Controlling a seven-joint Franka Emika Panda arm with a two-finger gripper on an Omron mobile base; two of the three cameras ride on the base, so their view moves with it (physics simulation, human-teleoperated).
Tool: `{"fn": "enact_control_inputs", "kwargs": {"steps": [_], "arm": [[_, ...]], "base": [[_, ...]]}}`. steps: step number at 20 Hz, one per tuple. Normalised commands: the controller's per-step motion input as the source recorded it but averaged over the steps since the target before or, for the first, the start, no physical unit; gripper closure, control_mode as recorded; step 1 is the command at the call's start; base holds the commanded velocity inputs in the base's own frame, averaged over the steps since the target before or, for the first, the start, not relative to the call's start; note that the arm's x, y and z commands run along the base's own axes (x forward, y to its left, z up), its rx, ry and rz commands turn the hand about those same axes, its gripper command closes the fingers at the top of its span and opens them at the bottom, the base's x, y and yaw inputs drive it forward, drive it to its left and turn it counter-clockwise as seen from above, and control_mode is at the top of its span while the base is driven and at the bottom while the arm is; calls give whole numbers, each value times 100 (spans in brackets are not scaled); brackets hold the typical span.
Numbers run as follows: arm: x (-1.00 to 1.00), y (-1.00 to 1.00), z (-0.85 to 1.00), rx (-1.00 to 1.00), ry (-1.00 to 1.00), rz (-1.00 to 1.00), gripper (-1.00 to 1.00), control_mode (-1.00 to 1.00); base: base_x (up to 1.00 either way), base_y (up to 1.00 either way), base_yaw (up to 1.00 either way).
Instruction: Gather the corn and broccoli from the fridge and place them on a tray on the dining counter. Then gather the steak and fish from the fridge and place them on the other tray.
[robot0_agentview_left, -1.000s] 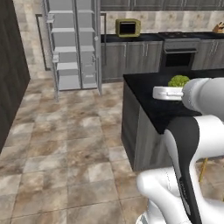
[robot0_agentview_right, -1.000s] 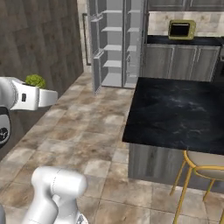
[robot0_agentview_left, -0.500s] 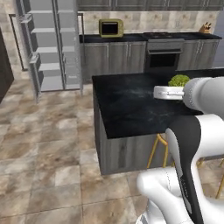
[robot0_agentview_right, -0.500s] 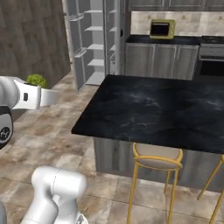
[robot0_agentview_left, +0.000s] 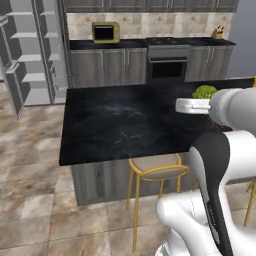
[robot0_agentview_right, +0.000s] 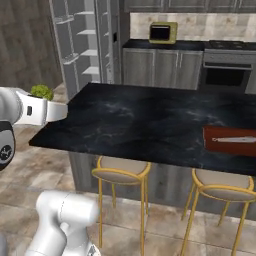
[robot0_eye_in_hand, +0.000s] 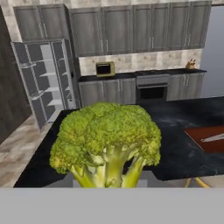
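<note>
Holding: the broccoli (robot0_eye_in_hand: 106, 141) is gripped by its pale stalk, head up, with the jaws partly closed on it
Broccoli: a green floret head is seen close to the hand camera; in the base views it shows as a small green tuft (robot0_agentview_left: 204, 92) (robot0_agentview_right: 42, 91) just behind the white hand
Gripper: the gripper (robot0_agentview_left: 186, 105) is carried level, at about counter height; its fingertips are hidden under the stalk in the hand view
Counter: the black veined counter (robot0_agentview_left: 125, 120) (robot0_agentview_right: 150, 122) (robot0_eye_in_hand: 175, 153) lies ahead of and below the hand, and the broccoli is held in the air at its near side, not resting on it
Tray: a red-brown tray (robot0_agentview_right: 231, 141) (robot0_eye_in_hand: 208, 138) is set on the counter toward its right end, well apart from the broccoli
On the tray: one long pale thing (robot0_agentview_right: 234, 140) lies flat across it; what it is cannot be told
Stools: yellow-framed stools (robot0_agentview_right: 121, 172) (robot0_agentview_left: 155, 170) with tan seats are tucked under the counter's near edge
Fridge: the grey fridge (robot0_agentview_left: 30, 50) (robot0_agentview_right: 82, 42) (robot0_eye_in_hand: 46, 78) stands far back on the left with its doors open and pale shelves shown
Back wall: an oven (robot0_agentview_left: 167, 67) is built into dark cabinets, and a yellow microwave (robot0_agentview_left: 105, 32) (robot0_agentview_right: 163, 32) (robot0_eye_in_hand: 105, 68) sits on their top
</note>
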Motion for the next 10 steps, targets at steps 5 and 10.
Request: {"fn": "enact_control_inputs", "kwargs": {"steps": [5,10], "arm": [[0,0,0,0,0,0,100,100],[0,0,0,0,0,0,100,100]], "base": [[0,-97,0],[0,-87,0]]}}
